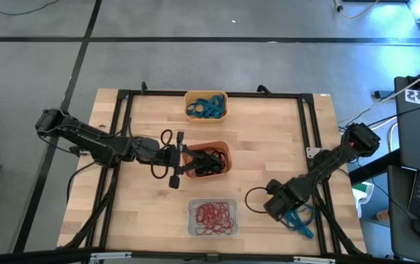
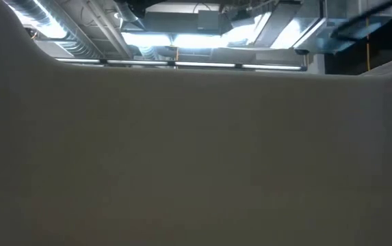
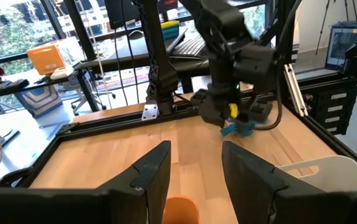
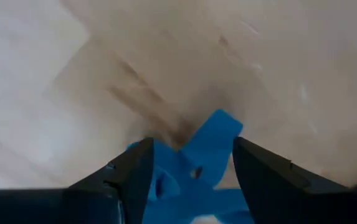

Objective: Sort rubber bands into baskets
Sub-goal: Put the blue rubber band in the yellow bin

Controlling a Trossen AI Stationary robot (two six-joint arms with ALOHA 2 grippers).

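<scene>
**Left gripper at red-orange basket, right gripper down on blue bands**

The left gripper (image 1: 178,158) hangs at the left rim of the red-orange basket (image 1: 224,152), fingers apart and holding nothing; black bands (image 1: 204,163) lie in that basket at the middle of the surface (image 1: 268,139). Behind it, the yellow basket (image 1: 206,94) holds blue bands (image 1: 208,107); in front, the pale basket (image 1: 212,233) holds red bands (image 1: 214,214). At the right front, the right gripper (image 4: 187,171) presses down on loose blue bands (image 4: 206,146), fingers spread around them.
</scene>
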